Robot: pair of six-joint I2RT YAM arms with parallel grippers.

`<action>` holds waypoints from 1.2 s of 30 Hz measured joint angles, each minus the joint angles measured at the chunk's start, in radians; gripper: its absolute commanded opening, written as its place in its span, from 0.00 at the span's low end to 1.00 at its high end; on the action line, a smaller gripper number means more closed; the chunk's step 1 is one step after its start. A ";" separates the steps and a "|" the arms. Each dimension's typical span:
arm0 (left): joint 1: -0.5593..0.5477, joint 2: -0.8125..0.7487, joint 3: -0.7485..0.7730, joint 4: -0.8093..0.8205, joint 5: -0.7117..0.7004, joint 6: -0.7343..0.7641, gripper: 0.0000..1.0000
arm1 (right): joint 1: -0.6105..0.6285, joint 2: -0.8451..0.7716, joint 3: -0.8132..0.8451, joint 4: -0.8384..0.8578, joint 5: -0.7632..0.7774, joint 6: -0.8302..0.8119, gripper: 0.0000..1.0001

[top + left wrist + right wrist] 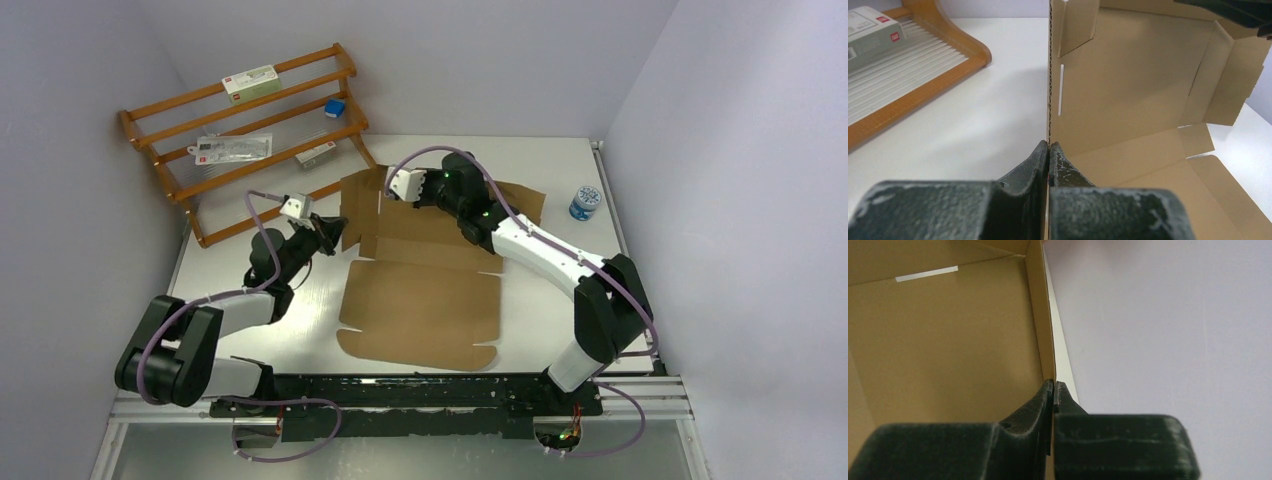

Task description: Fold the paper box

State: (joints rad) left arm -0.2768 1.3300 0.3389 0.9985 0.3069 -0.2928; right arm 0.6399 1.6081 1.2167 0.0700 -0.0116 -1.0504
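Note:
The paper box is a brown corrugated die-cut sheet lying mid-table, its near panel flat and its far part raised into walls. My left gripper is shut on the raised left side flap; in the left wrist view the gripper pinches the flap's edge, which stands upright. My right gripper is shut on the far wall of the box; in the right wrist view the gripper clamps the thin wall edge. The far right flaps lie half open.
A wooden rack with small packets stands at the back left, close to my left gripper; it also shows in the left wrist view. A small blue-and-white tub sits at the back right. Grey walls enclose the table.

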 measured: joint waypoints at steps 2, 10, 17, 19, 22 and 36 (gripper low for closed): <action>0.000 0.016 0.000 0.009 -0.010 0.000 0.06 | 0.000 -0.002 -0.025 0.028 -0.011 -0.021 0.00; -0.015 0.134 -0.048 0.156 -0.022 -0.011 0.05 | 0.006 -0.045 -0.097 0.067 -0.048 -0.077 0.00; -0.142 0.132 -0.108 0.225 -0.129 0.043 0.06 | 0.032 -0.080 -0.153 0.100 -0.016 -0.126 0.00; -0.163 0.124 -0.124 0.236 -0.168 0.057 0.06 | 0.041 -0.099 -0.174 0.114 -0.008 -0.143 0.00; -0.206 0.113 -0.138 0.247 -0.229 0.084 0.06 | 0.055 -0.121 -0.199 0.124 0.015 -0.166 0.00; -0.368 0.130 -0.191 0.310 -0.435 0.145 0.08 | 0.144 -0.180 -0.384 0.255 0.185 -0.222 0.00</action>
State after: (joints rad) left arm -0.6449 1.4601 0.1482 1.3083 -0.1280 -0.1482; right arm 0.7837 1.4277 0.8326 0.3252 0.1738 -1.2724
